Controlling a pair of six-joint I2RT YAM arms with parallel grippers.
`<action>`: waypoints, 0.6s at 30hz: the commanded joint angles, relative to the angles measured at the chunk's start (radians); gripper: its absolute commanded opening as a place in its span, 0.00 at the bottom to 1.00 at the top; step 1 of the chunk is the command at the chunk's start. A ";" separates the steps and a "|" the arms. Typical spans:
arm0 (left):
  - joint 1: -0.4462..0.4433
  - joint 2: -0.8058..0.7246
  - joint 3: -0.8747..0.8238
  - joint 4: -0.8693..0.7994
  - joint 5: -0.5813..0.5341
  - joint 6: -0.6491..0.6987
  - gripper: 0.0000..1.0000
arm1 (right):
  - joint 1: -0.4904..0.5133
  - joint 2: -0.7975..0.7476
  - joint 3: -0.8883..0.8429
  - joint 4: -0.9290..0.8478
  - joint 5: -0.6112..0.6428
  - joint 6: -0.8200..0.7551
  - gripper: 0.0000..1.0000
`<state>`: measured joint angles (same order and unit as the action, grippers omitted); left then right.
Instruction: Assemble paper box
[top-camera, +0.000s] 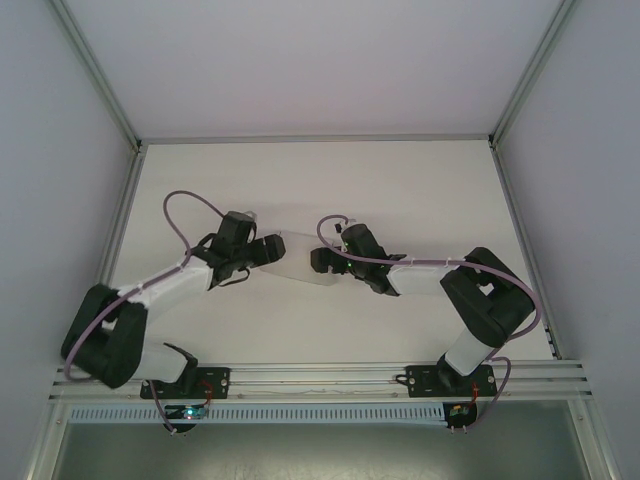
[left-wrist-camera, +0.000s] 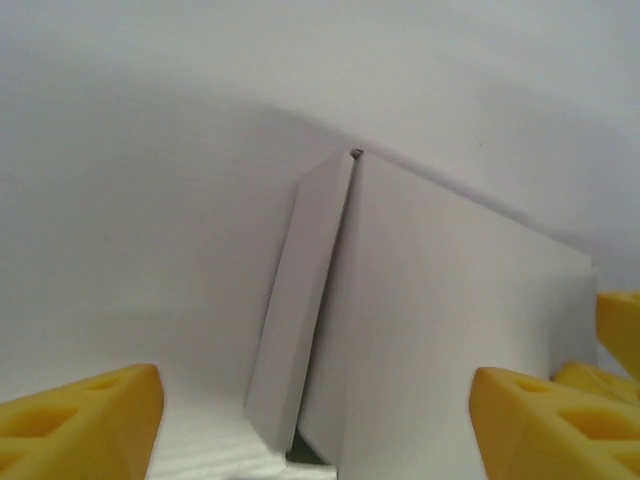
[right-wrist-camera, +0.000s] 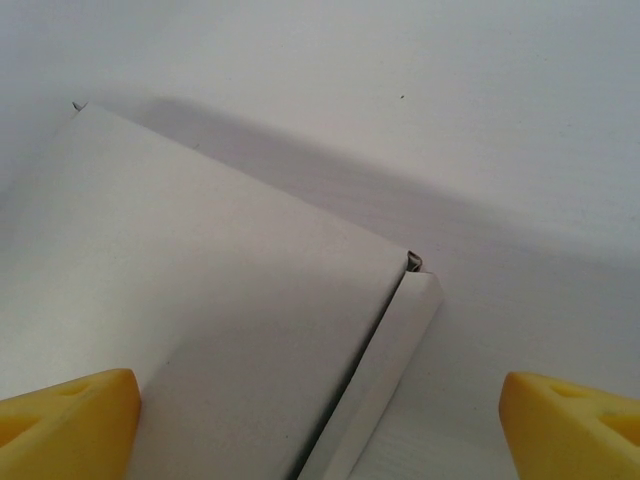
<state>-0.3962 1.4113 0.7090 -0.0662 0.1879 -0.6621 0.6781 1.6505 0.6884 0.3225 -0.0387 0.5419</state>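
Two arms: the left arm (top-camera: 165, 285) toward eight o'clock, the right arm (top-camera: 430, 272) toward four. Both pair black joint housings with white link tubes. A purple cable (top-camera: 185, 194) loops off each wrist, and the fingers (left-wrist-camera: 80, 420) are yellow, moulded with hollow pockets.

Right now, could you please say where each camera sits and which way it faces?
Top external: above and behind the bases, looking down at the table; both arms show, left gripper and right gripper flanking the paper box.
Left wrist: on that wrist, looking past its yellow fingers at the paper box.
Right wrist: likewise, past its own yellow fingers.
Shared: all see the paper box.
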 joint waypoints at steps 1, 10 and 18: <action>0.039 0.092 0.039 0.062 0.124 0.051 0.68 | -0.020 0.038 -0.040 -0.140 -0.001 -0.059 0.91; 0.060 0.224 0.034 0.178 0.234 0.070 0.36 | -0.057 0.035 -0.060 -0.127 -0.027 -0.069 0.91; 0.063 0.283 -0.024 0.267 0.262 0.045 0.14 | -0.088 0.018 -0.056 -0.102 -0.095 -0.023 0.94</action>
<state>-0.3443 1.6436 0.7296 0.2089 0.4454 -0.6094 0.6033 1.6524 0.6643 0.3191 -0.1188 0.5194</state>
